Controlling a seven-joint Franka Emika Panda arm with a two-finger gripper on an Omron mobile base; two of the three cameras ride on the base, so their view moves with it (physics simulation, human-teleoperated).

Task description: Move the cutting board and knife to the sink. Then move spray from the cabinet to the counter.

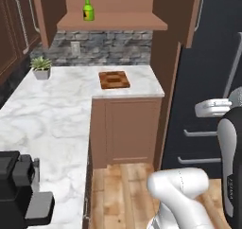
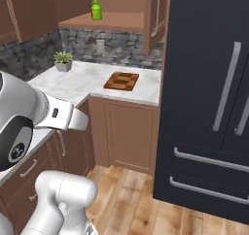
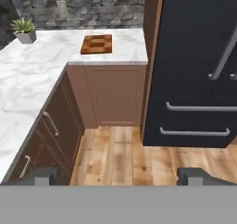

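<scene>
Hand view puts the cutting board (image 3: 96,44) flat on the counter (image 3: 55,70) near the corner by the black fridge (image 3: 194,56), well away from my gripper (image 3: 118,176), whose jaws stand wide and empty; it looks stiff and fairly heavy, so I'd pinch one long edge.

Ahead of me the white marble counter with grey veining (image 1: 61,110) runs in an L over brown wooden base cabinets. On its far stretch lies the rectangular checkered wooden cutting board (image 1: 114,79), flat, near the counter's right end. Well apart from it, in the back left corner by the stone wall, stands a small green plant in a pale grey pot (image 1: 41,67). Above, the wide brown wooden shelf of the wall cabinet (image 1: 127,22) carries a bright green spray bottle (image 1: 88,7), upright. A light wooden plank floor (image 3: 120,149) lies below.
</scene>
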